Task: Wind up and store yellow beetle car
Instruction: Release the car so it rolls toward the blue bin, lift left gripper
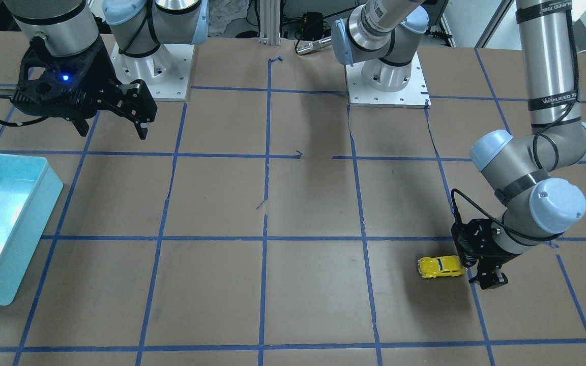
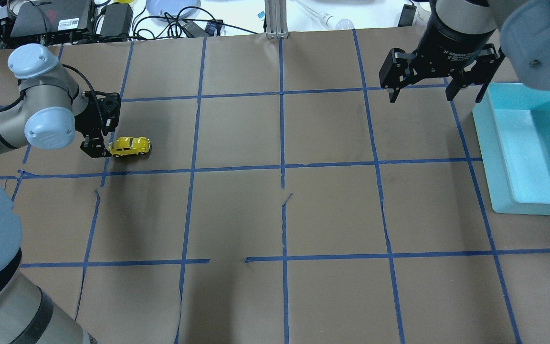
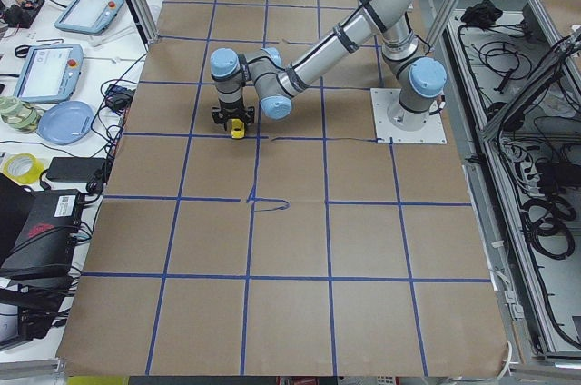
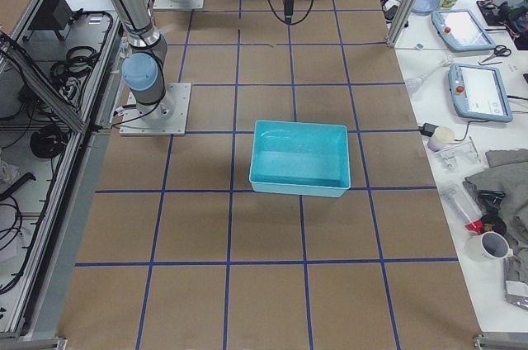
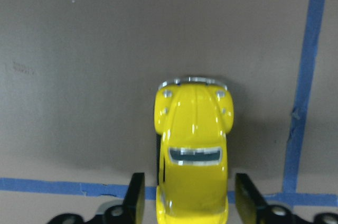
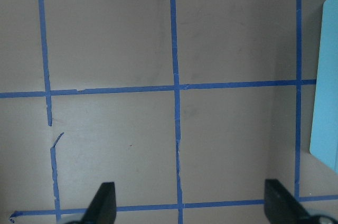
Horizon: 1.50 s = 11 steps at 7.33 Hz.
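Light falls evenly from above onto my table, bright enough and without hard edges; my arms leave only soft, wide shadows on the brown paper. In my left wrist view the yellow beetle car carries small white glints on its glossy roof and hood, and a dark patch lies close around it. The fingers of my left gripper blur at that view's bottom edge. The teal bin shows pale glare inside. Both side views are soft in fine detail.
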Each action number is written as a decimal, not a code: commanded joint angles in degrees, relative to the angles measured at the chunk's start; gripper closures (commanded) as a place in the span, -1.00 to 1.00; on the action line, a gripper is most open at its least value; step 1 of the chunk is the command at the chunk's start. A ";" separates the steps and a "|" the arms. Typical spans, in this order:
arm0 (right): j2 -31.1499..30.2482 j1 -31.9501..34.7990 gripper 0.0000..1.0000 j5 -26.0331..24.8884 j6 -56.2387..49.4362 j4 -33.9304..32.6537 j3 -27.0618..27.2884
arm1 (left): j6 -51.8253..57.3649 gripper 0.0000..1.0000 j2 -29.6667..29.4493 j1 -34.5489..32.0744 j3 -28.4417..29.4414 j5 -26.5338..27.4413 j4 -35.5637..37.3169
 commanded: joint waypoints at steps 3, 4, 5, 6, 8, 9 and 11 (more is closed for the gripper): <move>-0.01 0.03 -1.00 0.00 0.00 0.00 0.09 | -2.77 -0.66 3.03 -4.30 0.24 -1.51 -1.11; -0.01 -0.05 -1.00 0.00 0.00 0.09 0.09 | -8.53 -0.65 4.61 -7.46 0.33 -1.70 -3.03; -0.01 -0.05 -1.00 0.00 0.00 0.00 0.09 | -13.38 -0.63 6.36 -10.10 0.42 -2.66 -5.49; 0.08 -0.05 -1.00 0.00 0.00 0.09 0.09 | -17.16 -0.60 7.86 -11.43 0.42 -5.11 -7.34; 0.08 -0.05 -1.00 -0.09 -0.18 0.00 0.00 | -23.68 -0.60 11.72 -11.97 0.77 -8.89 -12.94; 0.34 -0.14 -1.00 -0.09 -0.18 0.00 0.00 | -27.71 -0.60 13.83 -12.15 2.43 -9.00 -17.16; 0.52 -0.40 -1.00 -0.18 0.09 -0.26 -0.09 | -39.38 -0.61 17.78 -14.86 6.46 -8.21 -24.54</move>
